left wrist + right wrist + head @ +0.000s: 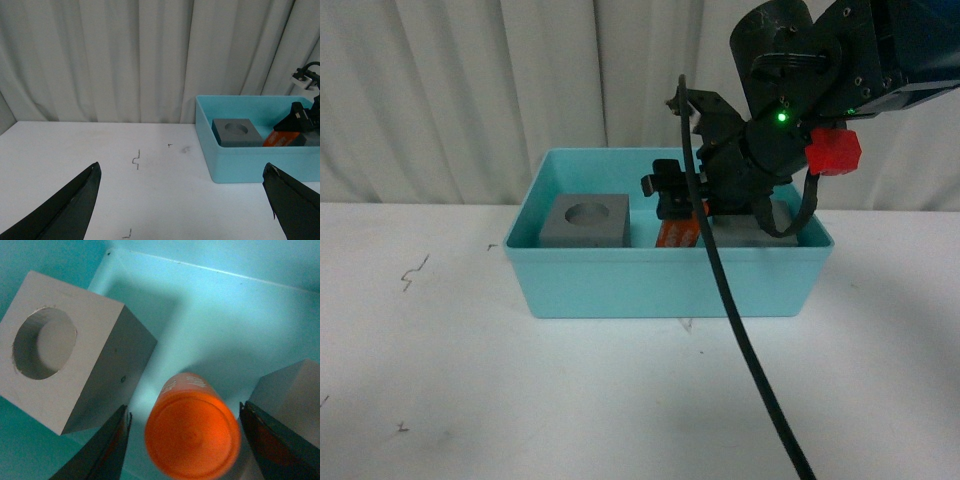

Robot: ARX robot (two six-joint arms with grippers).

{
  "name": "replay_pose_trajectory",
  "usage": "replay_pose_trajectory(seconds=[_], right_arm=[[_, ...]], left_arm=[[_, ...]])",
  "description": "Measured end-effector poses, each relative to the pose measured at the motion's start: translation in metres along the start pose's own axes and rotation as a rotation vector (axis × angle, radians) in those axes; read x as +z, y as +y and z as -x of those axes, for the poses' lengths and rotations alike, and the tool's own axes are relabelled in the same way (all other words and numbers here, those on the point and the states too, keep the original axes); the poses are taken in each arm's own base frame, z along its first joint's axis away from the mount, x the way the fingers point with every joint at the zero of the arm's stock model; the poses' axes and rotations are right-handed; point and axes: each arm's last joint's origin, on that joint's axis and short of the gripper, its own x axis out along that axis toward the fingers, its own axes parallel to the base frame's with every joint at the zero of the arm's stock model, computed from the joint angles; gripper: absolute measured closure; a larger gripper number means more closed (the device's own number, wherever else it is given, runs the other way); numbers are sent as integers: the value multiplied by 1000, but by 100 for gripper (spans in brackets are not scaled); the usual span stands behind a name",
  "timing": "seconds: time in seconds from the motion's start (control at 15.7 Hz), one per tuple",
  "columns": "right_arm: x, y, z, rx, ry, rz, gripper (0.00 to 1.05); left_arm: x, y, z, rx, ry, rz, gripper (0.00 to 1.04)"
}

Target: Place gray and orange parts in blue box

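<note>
Front view: the large light turquoise-blue rectangular plastic bin point(660, 285) is seen on the white table point(520, 400), with the matte gray cube with a round top recess point(586, 221) lying inside toward its left end. The second matte gray cube point(745, 232) is inside toward the right end, largely hidden by the right arm. Between them, the small orange cylinder with white print point(677, 234) is seen tilted inside the bin. The right gripper point(682, 200) is lowered over the bin. In the right wrist view its jaws are spread, one on each side of the cylinder point(192, 432), with visible gaps; no contact is seen, so the cylinder is judged released, not gripped. Whether it rests on the bin floor or leans on a cube cannot be told. The left gripper point(182, 200) is held open above bare table, well apart from the bin point(250, 165), carrying nothing. All three parts are judged to be in the bin; what appears to remain is withdrawal of the right arm.
</note>
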Motion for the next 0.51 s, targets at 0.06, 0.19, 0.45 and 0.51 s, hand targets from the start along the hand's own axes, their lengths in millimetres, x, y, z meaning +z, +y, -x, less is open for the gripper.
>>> replay_pose_trajectory(seconds=[0.06,0.19,0.45,0.51], right_arm=[[4,0,1,-4,-14,5,27],[14,0,5,4,-41,10,5],[19,0,7,7,-61,14,6],[20,0,8,9,-76,18,6]], left_arm=[[0,0,0,-1,0,0,7],[0,0,0,0,0,0,7],[0,0,0,-1,0,0,7],[0,0,0,0,0,0,7]])
